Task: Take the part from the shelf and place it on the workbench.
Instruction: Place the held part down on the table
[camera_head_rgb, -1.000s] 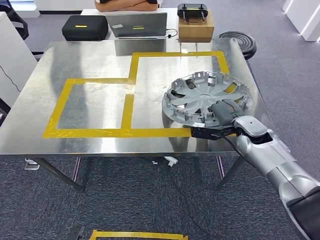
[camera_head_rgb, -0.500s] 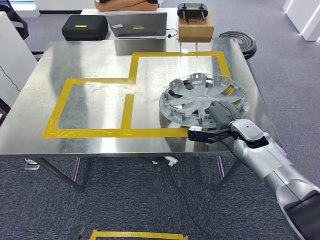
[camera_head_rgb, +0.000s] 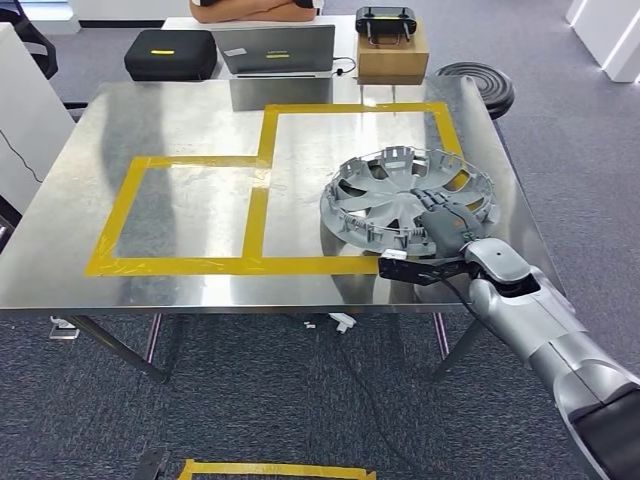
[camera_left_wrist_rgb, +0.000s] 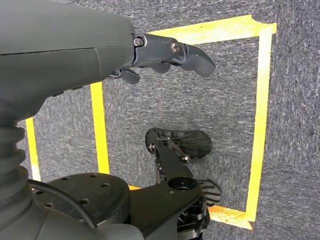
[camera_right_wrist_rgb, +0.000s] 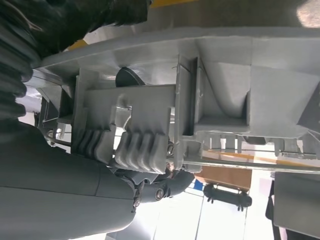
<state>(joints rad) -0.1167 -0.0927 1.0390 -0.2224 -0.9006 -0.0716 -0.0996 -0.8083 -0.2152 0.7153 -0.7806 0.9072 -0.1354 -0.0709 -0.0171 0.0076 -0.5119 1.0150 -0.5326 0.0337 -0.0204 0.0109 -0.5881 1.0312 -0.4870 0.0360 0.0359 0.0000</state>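
The part is a silver hubcap (camera_head_rgb: 381, 195), lying inner side up on the steel workbench (camera_head_rgb: 189, 130), overlapping the right tape line of the right-hand yellow taped square (camera_head_rgb: 341, 108). My right hand (camera_head_rgb: 445, 222) grips its near right rim, with fingers over the edge and thumb beneath. Close up in the right wrist view, the hubcap's ribbed clips (camera_right_wrist_rgb: 226, 85) sit against my right hand (camera_right_wrist_rgb: 75, 200). My left hand (camera_left_wrist_rgb: 166, 55) hangs over the carpet and holds nothing, its fingers apart.
Along the far side are a black case (camera_head_rgb: 170, 54), a laptop (camera_head_rgb: 273, 49) and a cardboard box (camera_head_rgb: 392, 52) carrying a black controller (camera_head_rgb: 385, 22). A person's folded arms (camera_head_rgb: 253, 10) rest behind them. A black coil (camera_head_rgb: 475, 88) lies on the floor at right.
The hubcap has shifted slightly left and settled flatter and lower onto the workbench. My right hand stayed on its rim.
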